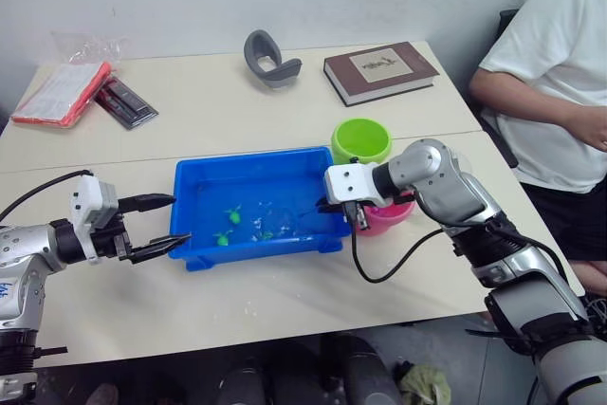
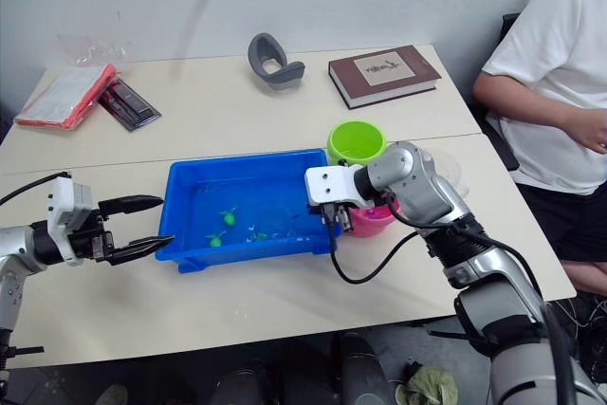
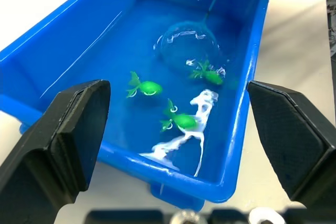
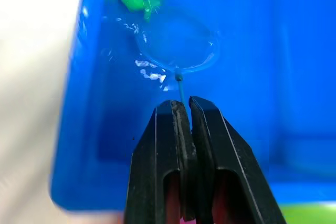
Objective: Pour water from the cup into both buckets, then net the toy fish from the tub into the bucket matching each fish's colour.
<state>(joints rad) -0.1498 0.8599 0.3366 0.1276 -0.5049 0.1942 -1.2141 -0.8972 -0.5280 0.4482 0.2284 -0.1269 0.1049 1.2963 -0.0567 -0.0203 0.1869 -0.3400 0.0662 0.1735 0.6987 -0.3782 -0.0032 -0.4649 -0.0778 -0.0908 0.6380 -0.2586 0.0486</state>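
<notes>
Currently netting: right gripper (image 4: 182,109) pinches the blue-hooped mesh net (image 4: 177,45) in the blue plastic tub (image 1: 190,187); left gripper (image 1: 163,224) gapes wide, empty. Next, scoop a small green toy fish (image 3: 144,87) into the lime bucket (image 1: 360,139).

**No legible text**

No words, numbers or brands can be read. A pale label is carried on the cover of the brown book (image 1: 380,70) at the far side of the desk (image 1: 209,120), but its marks are too small to be made out. Print may be borne by the red-edged packet (image 1: 63,93) at the desk's far left corner; nothing on it can be read. A few blue marks are seen on the left arm's casing (image 1: 8,289), and these cannot be deciphered.
</notes>
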